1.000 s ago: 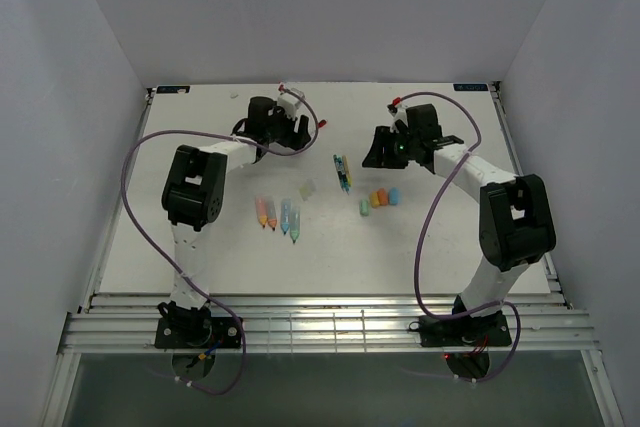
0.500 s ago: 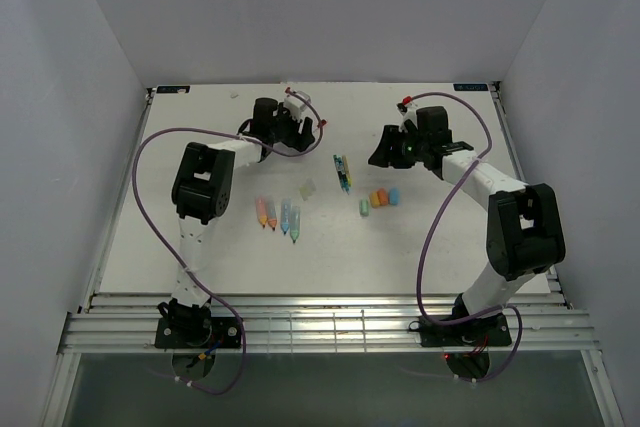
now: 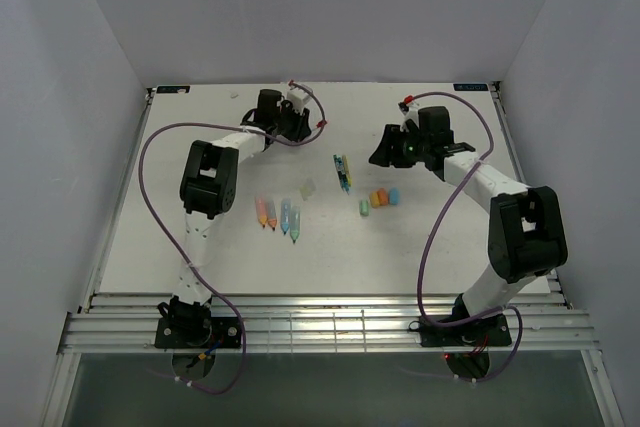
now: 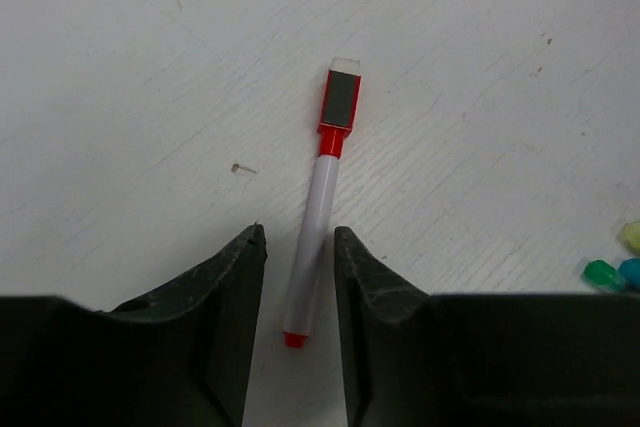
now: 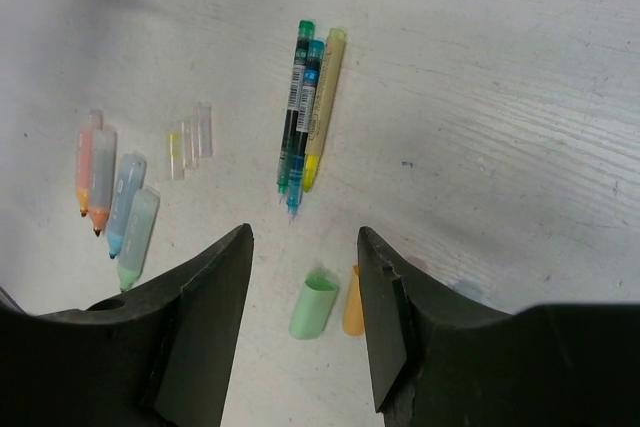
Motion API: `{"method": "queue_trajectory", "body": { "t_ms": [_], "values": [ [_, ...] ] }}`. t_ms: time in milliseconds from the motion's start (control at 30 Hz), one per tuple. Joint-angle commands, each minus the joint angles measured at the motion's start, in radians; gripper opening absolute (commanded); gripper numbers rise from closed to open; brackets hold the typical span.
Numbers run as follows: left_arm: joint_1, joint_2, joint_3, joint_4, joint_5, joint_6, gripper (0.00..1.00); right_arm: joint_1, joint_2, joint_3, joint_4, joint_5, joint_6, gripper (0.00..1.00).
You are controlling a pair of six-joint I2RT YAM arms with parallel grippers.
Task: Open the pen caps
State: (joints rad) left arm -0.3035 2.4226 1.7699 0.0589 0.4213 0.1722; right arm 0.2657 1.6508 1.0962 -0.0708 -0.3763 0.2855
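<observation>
4 thick pens (image 5: 110, 197) + 3 thin pens (image 5: 305, 107) lay uncapped, loose caps (image 5: 313, 309) nearby. Red marker (image 4: 318, 217) cap (image 4: 338, 107) not yet off. Left tool (image 4: 300, 235) narrow, straddled marker w/o visible contact; right tool (image 5: 305, 234) half-wide, empty.

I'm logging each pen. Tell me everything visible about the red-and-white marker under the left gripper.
The red-and-white marker lies flat on the white table: white barrel, red end plug, red collar, a dark grey block with a white tip, seemingly still capped. Its plug end sits between the fingers of the left gripper; contact is unclear.
</observation>
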Motion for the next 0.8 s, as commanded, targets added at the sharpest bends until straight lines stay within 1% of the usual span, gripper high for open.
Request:
{"method": "queue_trajectory", "body": {
  "t_ms": [0, 67, 100, 133, 267, 300, 333, 400, 467, 500, 567, 600, 633, 667, 733, 767],
  "values": [
    [-0.008, 0.042, 0.065, -0.192, 0.071, -0.010, 0.41, -0.008, -0.052, -0.010, 0.043, -0.013, 0.001, 0.52],
    [-0.006, 0.058, 0.077, -0.221, 0.122, -0.020, 0.36, -0.008, -0.057, -0.013, 0.043, -0.015, 0.001, 0.52],
    [-0.006, 0.059, 0.079, -0.229, 0.131, -0.023, 0.29, -0.008, -0.060, -0.019, 0.045, -0.015, 0.004, 0.52],
    [-0.006, 0.062, 0.079, -0.237, 0.148, -0.036, 0.26, -0.008, -0.065, -0.021, 0.043, -0.016, 0.004, 0.52],
    [-0.006, 0.053, 0.062, -0.241, 0.174, -0.060, 0.13, -0.008, -0.075, -0.038, 0.043, -0.021, 0.007, 0.52],
    [-0.006, 0.050, 0.053, -0.241, 0.178, -0.065, 0.08, -0.008, -0.082, -0.039, 0.043, -0.022, 0.009, 0.52],
    [-0.006, 0.047, 0.046, -0.238, 0.181, -0.066, 0.07, -0.008, -0.085, -0.042, 0.043, -0.024, 0.017, 0.52],
    [-0.005, 0.027, 0.024, -0.229, 0.178, -0.085, 0.00, -0.008, -0.089, -0.048, 0.043, -0.035, 0.024, 0.52],
    [-0.005, 0.004, -0.007, -0.194, 0.178, -0.105, 0.00, -0.008, -0.097, -0.053, 0.037, -0.038, 0.041, 0.52],
    [-0.006, -0.032, -0.029, -0.173, 0.185, -0.129, 0.00, -0.008, -0.100, -0.056, 0.039, -0.042, 0.047, 0.53],
    [-0.005, -0.080, -0.107, -0.091, 0.191, -0.163, 0.00, -0.010, -0.105, -0.073, 0.058, -0.079, 0.082, 0.53],
    [-0.005, -0.132, -0.137, -0.067, 0.203, -0.213, 0.00, -0.008, -0.105, -0.079, 0.071, -0.093, 0.098, 0.53],
    [-0.005, -0.158, -0.198, 0.015, 0.215, -0.238, 0.00, -0.008, -0.103, -0.085, 0.100, -0.107, 0.116, 0.54],
    [-0.005, -0.186, -0.229, 0.042, 0.220, -0.261, 0.00, -0.008, -0.102, -0.100, 0.139, -0.140, 0.160, 0.54],
    [-0.005, -0.256, -0.282, 0.102, 0.261, -0.336, 0.00, -0.008, -0.097, -0.127, 0.202, -0.183, 0.214, 0.59],
    [-0.006, -0.276, -0.321, 0.116, 0.280, -0.362, 0.00, -0.008, -0.095, -0.143, 0.285, -0.219, 0.249, 0.62]
  ]
}}
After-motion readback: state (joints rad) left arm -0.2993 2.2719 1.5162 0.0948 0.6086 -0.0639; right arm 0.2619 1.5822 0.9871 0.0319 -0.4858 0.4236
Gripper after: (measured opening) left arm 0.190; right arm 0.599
